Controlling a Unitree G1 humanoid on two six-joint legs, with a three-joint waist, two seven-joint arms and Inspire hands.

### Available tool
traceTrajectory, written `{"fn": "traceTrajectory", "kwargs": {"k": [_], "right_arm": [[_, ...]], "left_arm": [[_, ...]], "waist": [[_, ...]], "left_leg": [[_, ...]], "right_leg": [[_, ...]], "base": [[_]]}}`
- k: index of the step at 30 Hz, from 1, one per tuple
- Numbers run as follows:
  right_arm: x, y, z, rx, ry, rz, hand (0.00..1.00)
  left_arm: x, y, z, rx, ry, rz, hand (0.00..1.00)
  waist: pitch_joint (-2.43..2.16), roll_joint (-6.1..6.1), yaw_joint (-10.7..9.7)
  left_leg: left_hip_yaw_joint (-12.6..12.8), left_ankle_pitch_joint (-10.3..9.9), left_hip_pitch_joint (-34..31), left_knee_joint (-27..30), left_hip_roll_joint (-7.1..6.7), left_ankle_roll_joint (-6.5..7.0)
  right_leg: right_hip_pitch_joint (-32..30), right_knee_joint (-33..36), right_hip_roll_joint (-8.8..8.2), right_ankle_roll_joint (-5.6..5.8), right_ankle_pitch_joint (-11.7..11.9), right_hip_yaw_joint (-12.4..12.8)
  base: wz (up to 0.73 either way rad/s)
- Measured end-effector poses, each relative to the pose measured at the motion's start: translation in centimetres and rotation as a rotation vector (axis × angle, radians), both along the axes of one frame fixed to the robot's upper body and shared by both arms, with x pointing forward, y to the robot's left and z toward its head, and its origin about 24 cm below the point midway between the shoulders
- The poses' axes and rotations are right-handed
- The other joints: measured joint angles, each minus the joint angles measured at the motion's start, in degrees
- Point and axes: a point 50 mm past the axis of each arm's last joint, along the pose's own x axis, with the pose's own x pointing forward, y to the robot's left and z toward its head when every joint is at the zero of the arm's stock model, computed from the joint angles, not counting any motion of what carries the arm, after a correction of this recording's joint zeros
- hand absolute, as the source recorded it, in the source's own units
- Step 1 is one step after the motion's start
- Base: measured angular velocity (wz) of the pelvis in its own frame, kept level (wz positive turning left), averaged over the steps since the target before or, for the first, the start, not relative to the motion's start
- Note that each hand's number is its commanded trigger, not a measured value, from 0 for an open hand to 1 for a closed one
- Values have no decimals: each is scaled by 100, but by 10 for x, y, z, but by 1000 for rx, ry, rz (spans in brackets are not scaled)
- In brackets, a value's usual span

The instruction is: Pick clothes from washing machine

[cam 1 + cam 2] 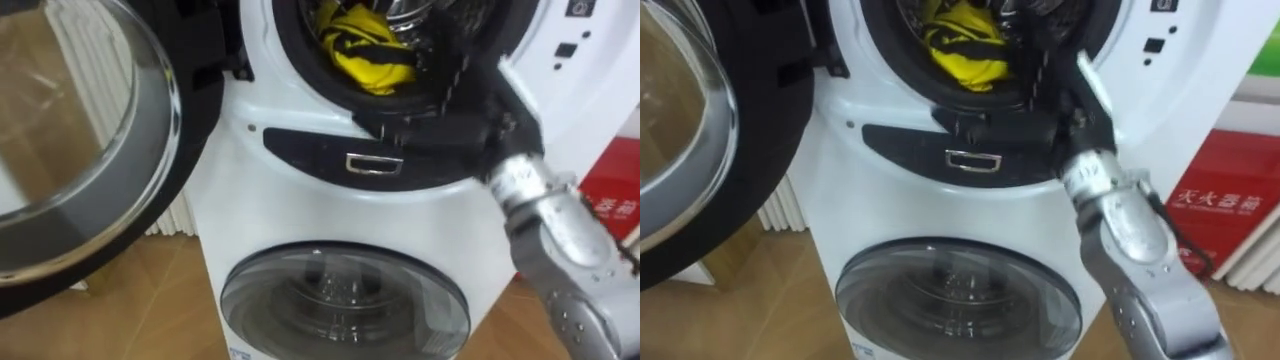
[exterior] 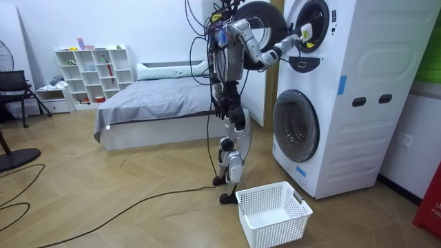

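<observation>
Closest thing to my eyes is my own silver right arm, coming up from the lower right and running to the upper drum's opening. My right hand sits at the lower right edge of that opening, dark against the dark door seal, and its fingers are wide open, not clamped on anything.

The yellow garment is inside the upper drum, bunched up against the bottom of the opening, just left of my hand. I can't see from here whether the two touch.

The upper door is swung wide open on my left, glass bowl and chrome ring facing me. Below the opening there's a dark panel with a small chrome handle, and under that the lower door is closed.

From across the room: I'm standing upright right in front of the washing machine, arm raised to the top drum. A white laundry basket sits on the wooden floor next to my feet, and the bed is behind me.
</observation>
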Motion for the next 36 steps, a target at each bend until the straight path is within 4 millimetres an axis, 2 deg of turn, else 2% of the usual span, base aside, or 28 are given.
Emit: {"fn": "traceTrajectory", "kwargs": {"k": [4,9,14,20,24,25,28,32,36], "right_arm": [[-10,8,18,55,-81,71,0],[-15,10,24,92,-98,111,0],[-15,11,29,97,-111,113,0],[-21,8,51,119,-206,119,0],[-33,11,65,91,-301,93,0],[-34,11,66,71,-315,74,0],[-31,3,66,12,-322,13,0],[-16,-10,56,-60,-269,-74,0],[11,-37,29,-135,-104,-182,0]], "left_arm": [[-1,-3,-1,-8,4,-1,0],[0,-3,-1,-1,4,1,0],[0,-2,0,3,4,3,0],[-1,-2,-1,-8,7,3,0],[-3,-2,-1,-17,14,12,0],[-3,-2,-1,-21,13,11,0],[0,-2,0,-19,1,9,0],[2,-1,0,-18,-5,12,0],[2,4,2,3,-11,15,0]], "waist": [[36,-48,15],[9,-126,14],[10,-138,4],[5,-157,-17],[-11,-204,-113],[-1,-223,-131],[46,-295,-167],[32,-346,-239],[21,-368,-251]], "left_leg": [[-35,-3,45,-64,-3,-2],[-57,-6,59,-90,-20,-1],[-90,-6,67,-91,-23,1],[-105,-7,65,-90,-20,0],[-147,-7,67,-93,-25,1],[-150,-7,68,-95,-23,0],[-156,-9,55,-84,-24,-1],[-176,-28,25,-69,-33,2],[-208,-26,52,-62,-34,3]], "right_leg": [[78,-40,6,0,0,-76],[99,-83,-1,0,0,-81],[88,-86,-3,1,0,-104],[102,-86,-7,1,-1,-148],[118,-88,-9,2,-1,-149],[145,-89,-7,3,-2,-149],[153,-99,-13,3,-2,-213],[155,-95,-25,3,-1,-264],[195,-96,-22,3,-1,-293]], "base": [[4],[0],[2],[1],[5],[0],[0],[3],[3]]}}
